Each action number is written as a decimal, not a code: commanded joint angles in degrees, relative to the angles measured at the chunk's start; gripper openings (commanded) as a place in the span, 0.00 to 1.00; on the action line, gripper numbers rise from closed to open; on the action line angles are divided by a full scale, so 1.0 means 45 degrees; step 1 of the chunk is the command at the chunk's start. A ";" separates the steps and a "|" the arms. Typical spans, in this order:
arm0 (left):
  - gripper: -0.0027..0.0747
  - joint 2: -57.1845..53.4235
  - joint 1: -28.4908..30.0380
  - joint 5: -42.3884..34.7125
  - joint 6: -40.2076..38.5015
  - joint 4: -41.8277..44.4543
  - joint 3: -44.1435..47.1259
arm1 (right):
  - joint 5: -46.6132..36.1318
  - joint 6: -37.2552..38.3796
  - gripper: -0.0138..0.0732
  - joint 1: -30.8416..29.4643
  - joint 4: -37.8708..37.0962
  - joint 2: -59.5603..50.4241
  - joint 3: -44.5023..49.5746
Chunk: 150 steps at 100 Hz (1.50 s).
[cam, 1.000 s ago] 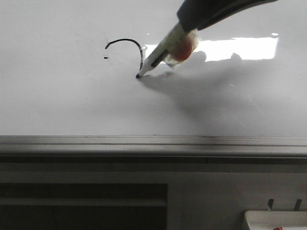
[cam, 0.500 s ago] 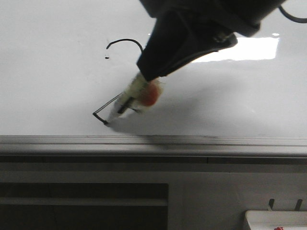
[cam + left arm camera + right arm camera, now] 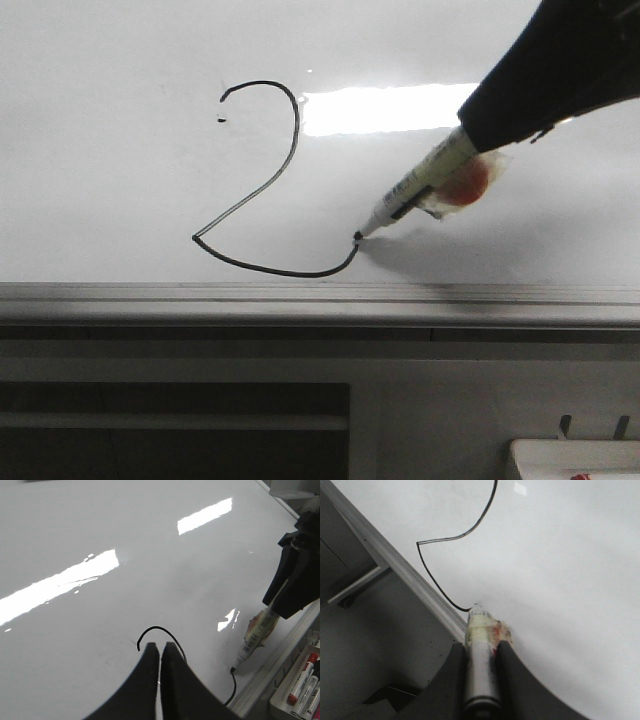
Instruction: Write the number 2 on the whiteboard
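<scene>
Right gripper (image 3: 481,652) clamped on marker (image 3: 415,187), tip touching upturned end of number 2 (image 3: 262,190) on whiteboard (image 3: 110,190), at four o'clock; left gripper (image 3: 160,655) pressed together.

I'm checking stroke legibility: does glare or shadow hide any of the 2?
Front view: glare patch lies right of the 2, touching its curve without hiding it; the marker shadows only bare whiteboard. Left wrist view: the left end effector blocks most of it. Right wrist view: the lower strokes are sharp.
</scene>
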 commanded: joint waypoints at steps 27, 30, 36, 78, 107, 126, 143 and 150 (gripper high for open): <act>0.24 0.0983 -0.1179 -0.1019 -0.0085 0.2957 -0.0352 | -0.0299 -0.0575 0.10 0.2243 -0.0165 -0.0033 -0.1555; 0.33 0.1302 -0.1423 -0.1019 -0.0085 0.2957 -0.0352 | -0.0324 -0.0575 0.10 0.2351 -0.0189 0.0056 -0.1628; 0.44 0.1850 -0.1763 -0.1019 -0.0085 0.2957 -0.0352 | -0.0415 -0.0672 0.10 0.2448 -0.0218 0.0334 -0.1808; 0.49 0.4980 -0.1892 -0.2224 -0.0085 0.2856 -0.1018 | -0.0534 -0.0672 0.10 0.3838 -0.0218 0.0969 -0.2676; 0.41 0.5301 -0.1892 -0.2234 -0.0085 0.2338 -0.1018 | -0.0018 -0.0672 0.10 0.3870 0.0263 0.1025 -0.2677; 0.03 0.5301 -0.1892 -0.2234 -0.0085 0.2338 -0.1018 | -0.0041 -0.0672 0.10 0.3870 0.0528 0.1025 -0.2677; 0.01 0.5301 -0.1892 -0.2234 -0.0085 0.2338 -0.1018 | -0.0186 -0.0672 0.10 0.3870 0.0733 0.1025 -0.2677; 0.01 0.5301 -0.1892 -0.2234 -0.0085 0.2338 -0.1018 | -0.0237 -0.0672 0.11 0.3870 0.0880 0.1034 -0.2677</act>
